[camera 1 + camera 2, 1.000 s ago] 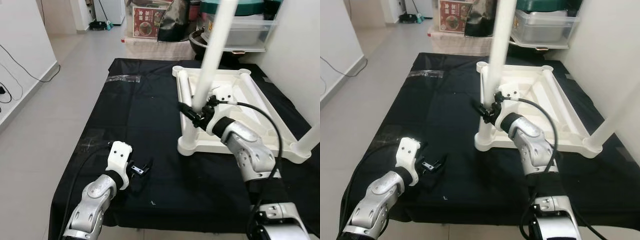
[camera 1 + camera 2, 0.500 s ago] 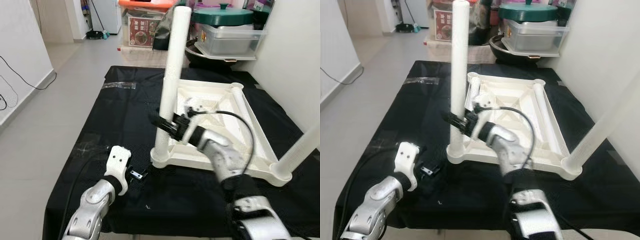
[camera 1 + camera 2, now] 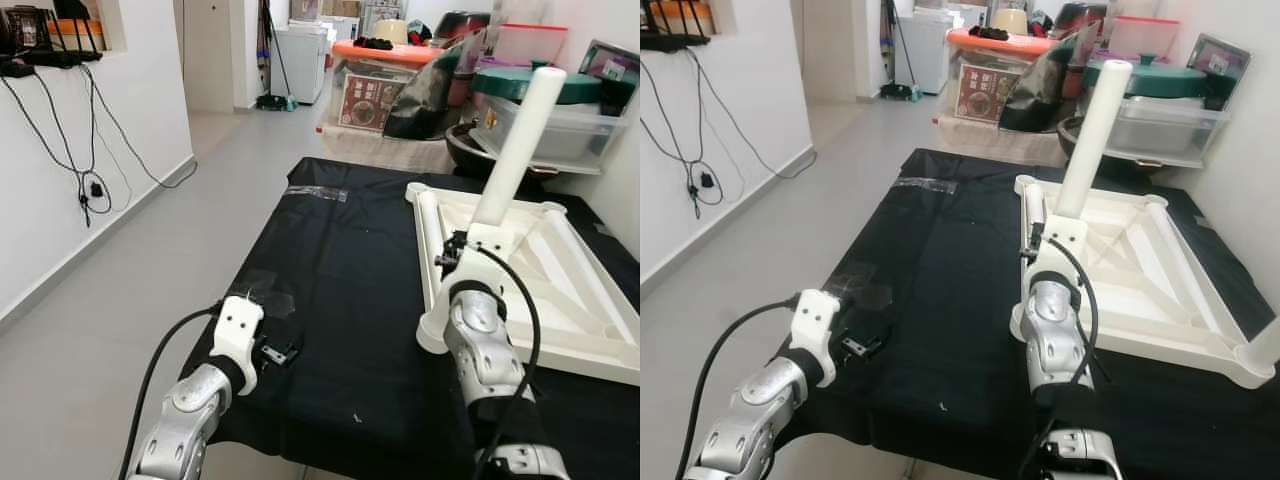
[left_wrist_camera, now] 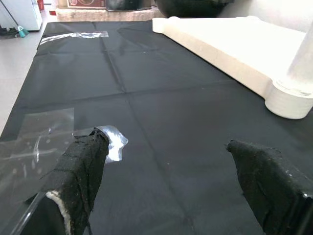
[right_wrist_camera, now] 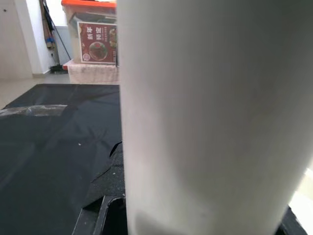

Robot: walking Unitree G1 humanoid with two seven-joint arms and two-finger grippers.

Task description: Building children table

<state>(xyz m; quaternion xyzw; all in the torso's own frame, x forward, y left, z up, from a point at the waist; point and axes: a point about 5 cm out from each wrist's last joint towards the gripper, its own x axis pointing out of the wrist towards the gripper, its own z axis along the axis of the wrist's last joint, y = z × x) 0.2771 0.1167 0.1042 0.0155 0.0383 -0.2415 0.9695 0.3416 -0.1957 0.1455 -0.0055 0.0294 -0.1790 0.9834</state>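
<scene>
The white children's table top (image 3: 572,292) lies upside down on a black cloth (image 3: 340,270). One white leg (image 3: 515,140) stands upright in its near left corner socket. My right gripper (image 3: 450,255) is low on that leg, shut on it. In the right wrist view the leg (image 5: 210,122) is pressed close, with a black finger (image 5: 105,198) beside it. A second leg (image 3: 1265,345) rises at the near right corner. My left gripper (image 3: 280,352) hovers open near the cloth's front left edge, its fingers (image 4: 80,178) wide apart with nothing between them.
Strips of clear tape (image 3: 322,192) stick to the cloth, one patch (image 4: 36,134) close to my left gripper. Storage boxes and a lidded pot (image 3: 525,95) crowd the far side. Grey floor (image 3: 110,300) and a wall with cables run along the left.
The camera has swung, so the whole scene sits further right and lower in view. My right gripper stays on the leg and my left gripper stays open near the cloth's front edge.
</scene>
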